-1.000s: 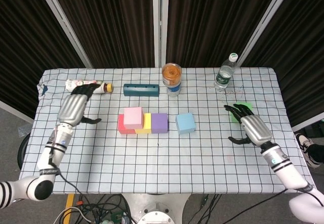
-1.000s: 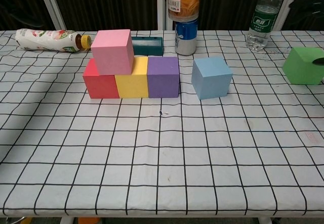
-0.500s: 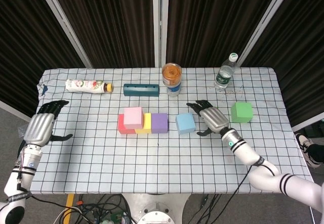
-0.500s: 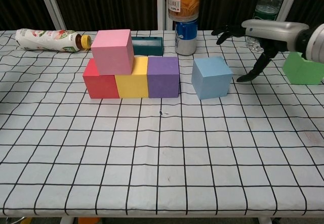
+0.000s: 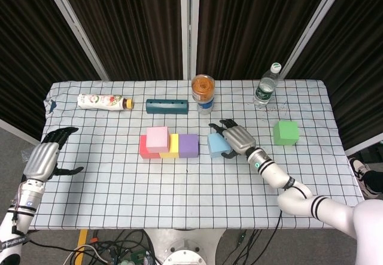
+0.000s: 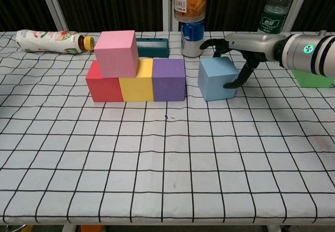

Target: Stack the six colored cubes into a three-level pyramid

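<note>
Surface [image 5: 179, 187] with a black-grid white cloth, dark curtain panels behind. Right robot hand [image 5: 234, 138] is at the blue cube [image 5: 216, 146]: fingers behind its far side, thumb down at its right face in chest view; whether it actually grips cannot be told, the cube sits flat on the cloth. Left robot hand [image 5: 43, 157] hangs off the left edge of the surface, fingers spread, holding nothing; not seen in chest view.

Base row: red cube [image 6: 102, 88], yellow cube [image 6: 135, 87], purple cube [image 6: 168, 79] touching side by side, red at the left. Pink cube [image 6: 116, 46] sits on top, straddling red and yellow. Blue cube is just right of purple, a gap between them, turned slightly. Green cube [image 5: 286, 132] stands alone well right of the blue one, near the right edge; in chest view the right arm partly hides it.

Back row: water bottle [image 5: 267, 85] upright at far right. Clear jar of orange stuff [image 6: 190, 2] stacked on a blue can [image 6: 191, 38], behind the purple and blue cubes. Drink bottle [image 5: 103, 101] with a pale label lies on its side at far left, cap pointing right. Teal block [image 5: 167, 106] with holes in its top lies behind the pink cube.
</note>
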You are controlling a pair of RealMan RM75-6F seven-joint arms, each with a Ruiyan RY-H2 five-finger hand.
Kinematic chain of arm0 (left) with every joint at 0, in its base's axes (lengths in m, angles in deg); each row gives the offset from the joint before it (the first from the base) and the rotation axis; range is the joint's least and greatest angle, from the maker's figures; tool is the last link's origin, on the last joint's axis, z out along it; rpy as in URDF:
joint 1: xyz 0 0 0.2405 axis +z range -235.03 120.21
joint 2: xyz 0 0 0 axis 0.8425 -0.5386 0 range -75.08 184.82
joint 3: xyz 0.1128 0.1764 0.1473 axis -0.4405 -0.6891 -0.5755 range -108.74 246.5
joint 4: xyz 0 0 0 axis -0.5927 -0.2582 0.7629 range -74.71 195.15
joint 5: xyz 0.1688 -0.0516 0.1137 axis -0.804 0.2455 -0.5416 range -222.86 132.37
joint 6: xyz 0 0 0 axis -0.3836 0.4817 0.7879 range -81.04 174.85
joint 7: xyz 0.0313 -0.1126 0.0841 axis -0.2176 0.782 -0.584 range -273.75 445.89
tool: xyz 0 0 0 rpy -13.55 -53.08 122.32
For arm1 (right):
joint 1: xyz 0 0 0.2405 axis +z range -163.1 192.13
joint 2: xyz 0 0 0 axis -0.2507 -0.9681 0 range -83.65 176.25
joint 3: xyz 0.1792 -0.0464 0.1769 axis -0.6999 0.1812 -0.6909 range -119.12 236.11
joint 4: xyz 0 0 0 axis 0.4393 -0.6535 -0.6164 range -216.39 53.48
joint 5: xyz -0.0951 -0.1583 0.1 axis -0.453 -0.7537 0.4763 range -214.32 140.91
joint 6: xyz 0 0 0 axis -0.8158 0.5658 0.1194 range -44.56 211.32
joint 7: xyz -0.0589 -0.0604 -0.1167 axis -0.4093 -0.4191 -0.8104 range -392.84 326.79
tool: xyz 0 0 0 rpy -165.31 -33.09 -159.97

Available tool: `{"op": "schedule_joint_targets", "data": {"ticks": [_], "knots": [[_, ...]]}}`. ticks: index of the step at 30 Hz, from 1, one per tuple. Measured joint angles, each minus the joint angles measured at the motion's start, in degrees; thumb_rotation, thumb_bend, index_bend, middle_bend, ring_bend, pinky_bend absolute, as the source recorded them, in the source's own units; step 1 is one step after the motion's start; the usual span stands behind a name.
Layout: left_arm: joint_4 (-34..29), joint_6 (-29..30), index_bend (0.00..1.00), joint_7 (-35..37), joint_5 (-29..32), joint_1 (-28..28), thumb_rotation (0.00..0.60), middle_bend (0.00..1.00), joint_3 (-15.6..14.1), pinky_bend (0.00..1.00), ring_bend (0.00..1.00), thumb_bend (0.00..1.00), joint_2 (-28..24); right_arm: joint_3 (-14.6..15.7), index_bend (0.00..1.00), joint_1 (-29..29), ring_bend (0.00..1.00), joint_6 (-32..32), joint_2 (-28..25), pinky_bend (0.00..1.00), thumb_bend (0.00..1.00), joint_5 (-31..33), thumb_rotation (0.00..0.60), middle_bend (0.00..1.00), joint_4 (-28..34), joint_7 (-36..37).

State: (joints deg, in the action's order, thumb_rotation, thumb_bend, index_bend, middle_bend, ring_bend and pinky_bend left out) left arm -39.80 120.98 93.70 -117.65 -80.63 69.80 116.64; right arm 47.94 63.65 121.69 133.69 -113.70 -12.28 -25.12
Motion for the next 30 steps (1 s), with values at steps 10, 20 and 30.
{"op": "schedule_joint_targets", "data": {"ticks": [10, 20, 30], "knots": [[-0.41, 0.60, 0.15, 0.89, -2.66, 1.91, 0.600, 0.12, 1.26, 0.11, 0.09, 0.00, -0.32, -3.21, 0.00, -1.11, 0.07, 1.25, -12.00, 0.00, 0.24, 7.83, 0.600, 0.43, 17.38, -2.97], [-0.42, 0.40, 0.15, 1.37, -3.49, 3.31, 0.600, 0.12, 1.93, 0.11, 0.09, 0.00, -0.02, -5.13, 0.00, 4.40, 0.07, 3.55, -13.94, 0.00, 0.23, 28.91, 0.600, 0.43, 26.72, -16.11], [0.12, 0.03, 0.15, 2.49, -3.75, 4.58, 0.600, 0.12, 2.54, 0.11, 0.09, 0.00, -0.04, -5.38, 0.00, 14.84, 0.07, 7.46, -6.87, 0.00, 0.23, 44.82, 0.600, 0.42, 25.78, -26.98]]}}
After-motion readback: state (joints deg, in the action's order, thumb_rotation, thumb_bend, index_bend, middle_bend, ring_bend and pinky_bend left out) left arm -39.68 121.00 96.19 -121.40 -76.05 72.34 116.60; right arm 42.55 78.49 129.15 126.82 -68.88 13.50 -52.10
